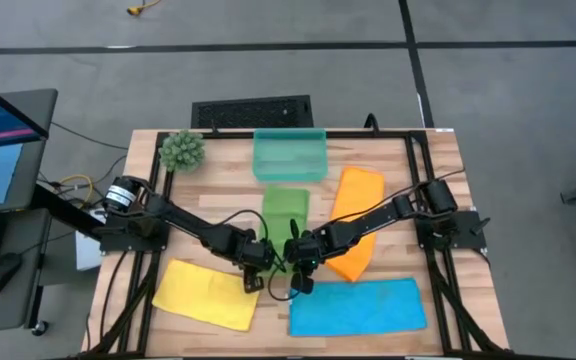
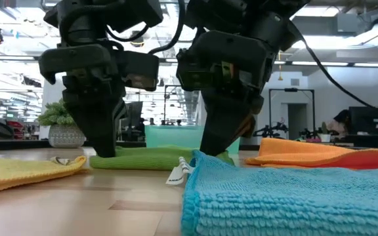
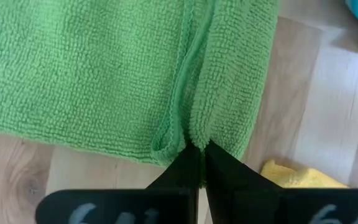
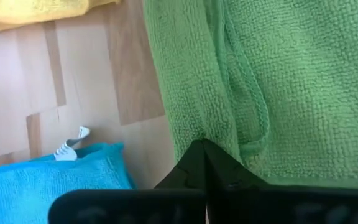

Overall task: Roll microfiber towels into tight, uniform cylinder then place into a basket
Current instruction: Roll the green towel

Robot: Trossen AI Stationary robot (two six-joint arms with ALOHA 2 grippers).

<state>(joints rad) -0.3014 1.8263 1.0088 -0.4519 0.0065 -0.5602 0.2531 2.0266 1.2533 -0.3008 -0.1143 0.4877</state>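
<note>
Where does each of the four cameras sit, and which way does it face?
High: overhead, straight down; both arms, soft green microfiber towel, translucent teal plastic basket.
Low: table height, level toward the room; both claws come from above.
Left wrist: behind left claw, pinching the green towel's edge.
Right wrist: behind right claw, same edge.
Shared: the green towel shows in all four.

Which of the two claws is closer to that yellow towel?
Left. The left claw is pinched on the green towel's near edge, just beside the yellow towel. The right claw grips the same edge farther over, next to the blue towel.
</note>
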